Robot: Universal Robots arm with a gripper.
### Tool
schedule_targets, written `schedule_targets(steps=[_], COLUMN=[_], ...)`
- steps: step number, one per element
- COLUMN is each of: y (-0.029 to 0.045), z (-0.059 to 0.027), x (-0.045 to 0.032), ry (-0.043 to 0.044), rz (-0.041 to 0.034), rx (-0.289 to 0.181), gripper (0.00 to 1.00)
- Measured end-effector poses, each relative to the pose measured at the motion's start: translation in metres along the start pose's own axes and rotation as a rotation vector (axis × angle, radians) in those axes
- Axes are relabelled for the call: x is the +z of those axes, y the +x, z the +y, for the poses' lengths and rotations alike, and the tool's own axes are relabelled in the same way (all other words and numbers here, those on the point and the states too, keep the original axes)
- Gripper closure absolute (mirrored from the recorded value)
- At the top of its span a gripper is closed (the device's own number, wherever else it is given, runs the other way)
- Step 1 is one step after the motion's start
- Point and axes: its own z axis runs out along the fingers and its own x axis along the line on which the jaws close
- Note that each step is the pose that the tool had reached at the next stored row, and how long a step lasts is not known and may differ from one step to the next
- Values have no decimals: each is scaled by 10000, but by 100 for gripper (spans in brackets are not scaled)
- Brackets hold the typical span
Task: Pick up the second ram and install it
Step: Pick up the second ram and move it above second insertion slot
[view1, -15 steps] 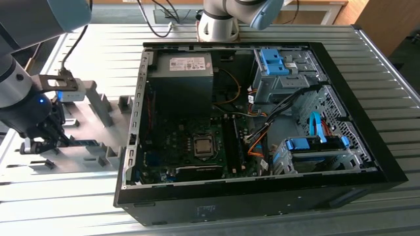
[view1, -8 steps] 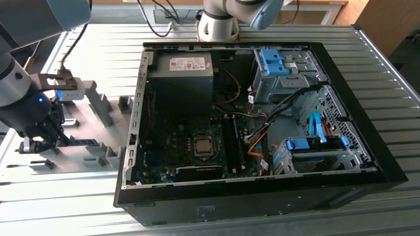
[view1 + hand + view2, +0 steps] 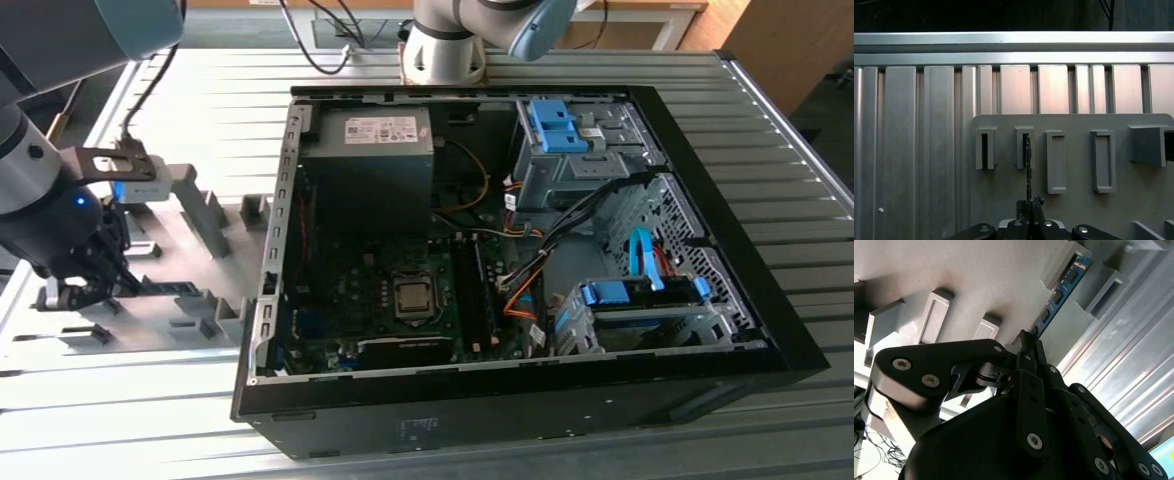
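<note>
The second ram is a thin blue-green stick with black chips, and its far end is in the air just above the grey fixture plate. In the first wrist view the second ram shows edge-on, running from above a fixture slot back to my gripper. The gripper is shut on the stick's near end. In the exterior view the gripper hangs low over the fixture plate, at the exterior view's left of the open computer case. There the second ram reaches toward the case.
The case holds a motherboard with dark memory slots, a power supply, blue drive cages and loose cables. Upright grey fixture blocks stand near the gripper. Another arm's base stands behind the case on the ribbed metal table.
</note>
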Motion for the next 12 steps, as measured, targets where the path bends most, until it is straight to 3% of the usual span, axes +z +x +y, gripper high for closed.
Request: schedule_targets(steps=[12], y=[-2], z=[1], x=[-44], ry=[0], rz=[0], rx=[0], gripper=[86])
